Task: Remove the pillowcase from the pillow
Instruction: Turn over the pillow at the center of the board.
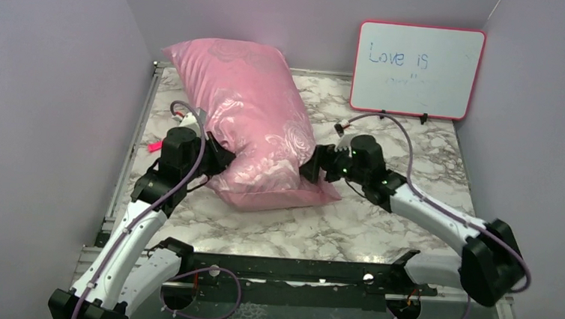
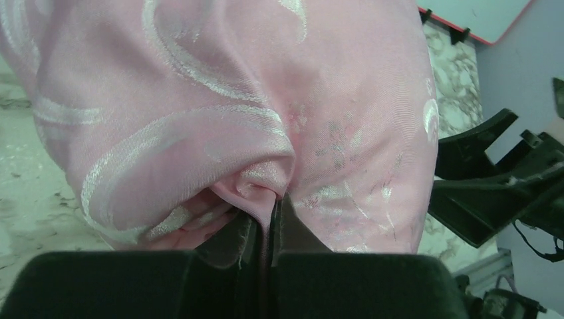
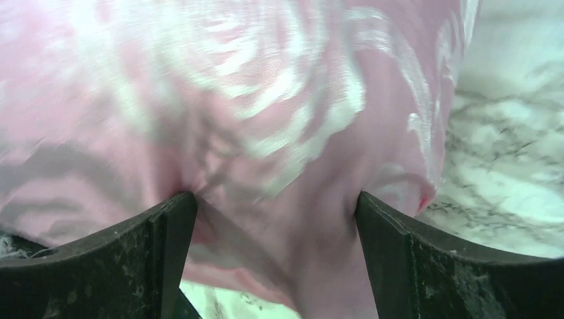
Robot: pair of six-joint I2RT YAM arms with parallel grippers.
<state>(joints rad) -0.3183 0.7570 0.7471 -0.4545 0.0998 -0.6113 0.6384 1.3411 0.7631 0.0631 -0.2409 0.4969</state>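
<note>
Left wrist, pillowcase (image 2: 219, 100) pinched in left end effector (image 2: 271, 207)

The pillowcase (image 1: 248, 119) is glossy pink, woven with paler, silvery-white roses and curling swirls; the left wrist view also shows faint darker pink speckles on it. The table (image 1: 380, 226) is white marble with grey veining. The whiteboard (image 1: 417, 70) is white, with a red frame and blue handwriting. The walls (image 1: 45, 75) are pale lilac. The left arm (image 1: 132, 231) and the right arm (image 1: 441, 216) have white links and black joints, with lilac cables (image 1: 408, 149) along them. The left gripper (image 1: 223, 159) and the right gripper (image 1: 307, 167) are black. The rail (image 1: 294, 269) at the table's near edge is black.
</note>
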